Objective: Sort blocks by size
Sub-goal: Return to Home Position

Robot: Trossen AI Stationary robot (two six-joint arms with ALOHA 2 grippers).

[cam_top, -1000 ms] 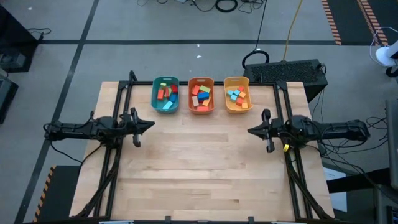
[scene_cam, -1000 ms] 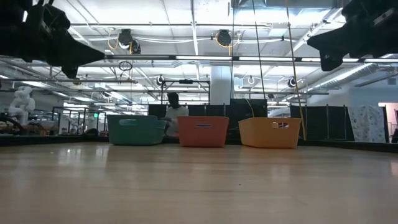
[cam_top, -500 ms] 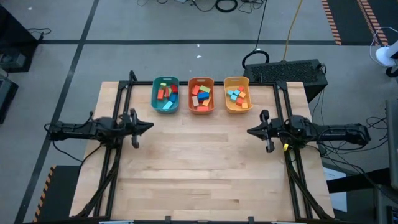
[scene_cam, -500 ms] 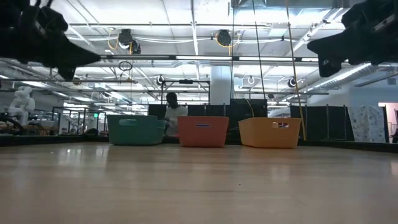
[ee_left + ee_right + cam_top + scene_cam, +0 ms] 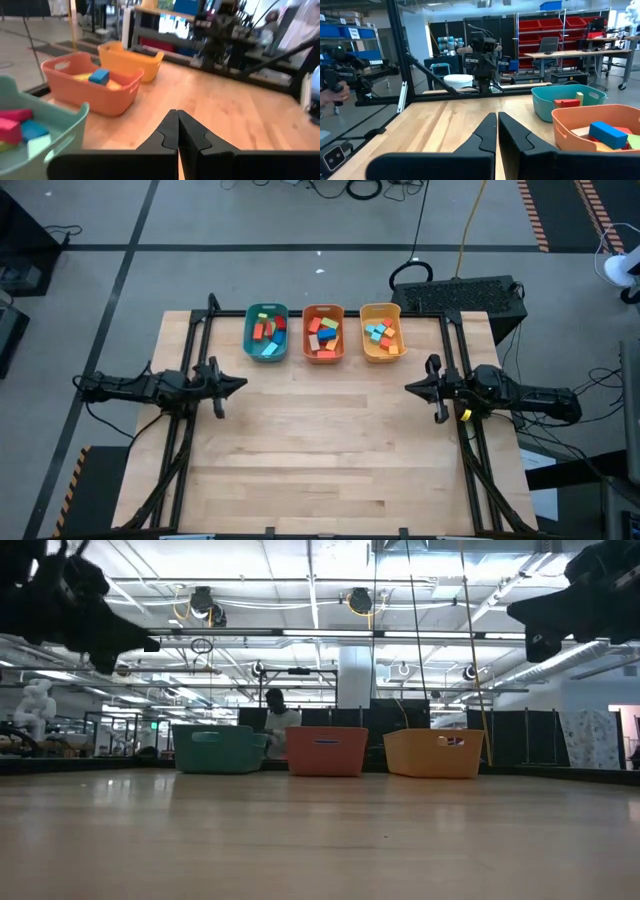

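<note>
Blocks [image 5: 322,335] lying in three bins set in a row, farther across the table [image 5: 320,450] than either gripper and between the two. Teal bin [image 5: 249,330] nearest the left gripper [image 5: 243,384], with red, orange, green and light blue pieces inside. Orange bin [image 5: 305,330] in the middle, about as far from one gripper as from the other, holding blue, red, yellow and orange ones. Yellow bin [image 5: 363,330] nearest the right gripper [image 5: 407,389], with light blue and orange pieces. Left gripper raised over the table's left side, tips aimed inward at the right one, fingers [image 5: 167,132] pressed together with nothing between them. Right gripper likewise up over the right side, aimed back at the left, fingers [image 5: 487,132] closed tight and empty. Well beyond the bins from both grippers, a person [image 5: 278,718] in the room behind.
</note>
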